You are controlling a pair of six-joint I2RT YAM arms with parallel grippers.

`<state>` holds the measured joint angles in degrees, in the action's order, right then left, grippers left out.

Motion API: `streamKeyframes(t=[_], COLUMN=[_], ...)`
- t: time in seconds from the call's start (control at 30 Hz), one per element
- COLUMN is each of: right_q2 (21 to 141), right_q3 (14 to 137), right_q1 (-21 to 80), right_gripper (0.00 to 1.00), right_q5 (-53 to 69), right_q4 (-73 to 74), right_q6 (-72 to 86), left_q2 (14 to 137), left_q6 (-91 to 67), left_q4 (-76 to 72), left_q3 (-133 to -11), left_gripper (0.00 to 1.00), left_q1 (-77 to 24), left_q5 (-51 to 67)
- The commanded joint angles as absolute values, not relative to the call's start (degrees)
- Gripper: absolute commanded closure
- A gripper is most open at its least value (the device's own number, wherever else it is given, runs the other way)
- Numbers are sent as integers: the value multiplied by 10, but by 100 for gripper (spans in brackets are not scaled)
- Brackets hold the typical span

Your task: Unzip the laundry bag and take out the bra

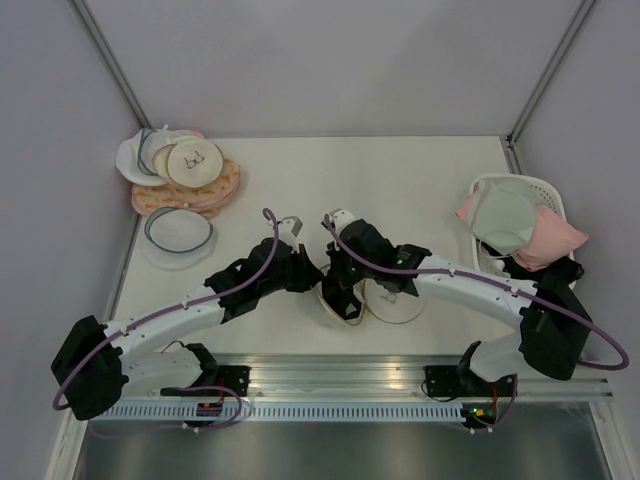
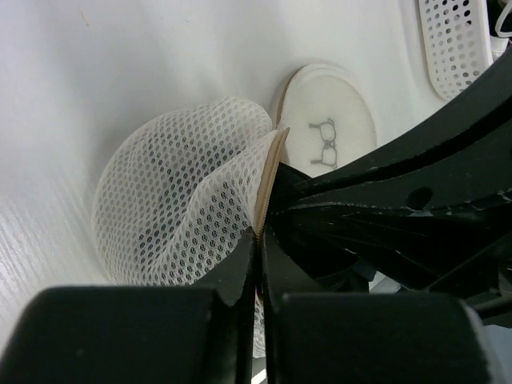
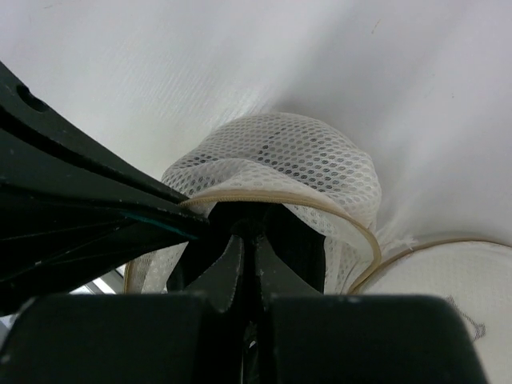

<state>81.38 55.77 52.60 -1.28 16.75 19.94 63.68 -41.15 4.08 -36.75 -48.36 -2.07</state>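
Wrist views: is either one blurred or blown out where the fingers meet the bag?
Left wrist: the laundry bag mesh is sharp, the table behind it glares near white, the left gripper is dark and soft. Right wrist: mesh sharp too, but the right gripper and the bag's opening are black, without detail.

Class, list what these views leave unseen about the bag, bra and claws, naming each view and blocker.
Bra: top view, left arm and right arm cover only the upper edge of the opening of the laundry bag; right wrist, the dark inside merges with the black fingers of the right claw.
Zipper pull: in no view; left wrist, the left claw covers the tan rim where it pinches.
The right claw's load, if any: right wrist, its fingers block it.
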Motion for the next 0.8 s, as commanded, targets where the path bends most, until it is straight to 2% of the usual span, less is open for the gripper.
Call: streamKeyframes(t=[0.0, 0.3, 0.4, 0.67, 0.77], right_q2=[808, 644, 601, 599, 608], right_q3=[583, 579, 599, 694, 716], right_q1=[527, 526, 527, 510, 468], right_gripper=[100, 100, 100, 99, 99], right_q5=[-24, -70, -137, -458, -492], right_q4=[157, 162, 181, 276, 275], right_q6=[202, 195, 185, 178, 168], left_q2=[641, 651, 656, 653, 646], left_q6=[-388, -401, -410, -420, -425], left_q4=[54, 48, 34, 18, 15], left_q3=[-385, -364, -351, -330, -325], left_gripper=[98, 98, 98, 98, 98], left_q1=[-487, -487, -487, -487, -487], left_q5=[-42, -65, -62, -69, -76])
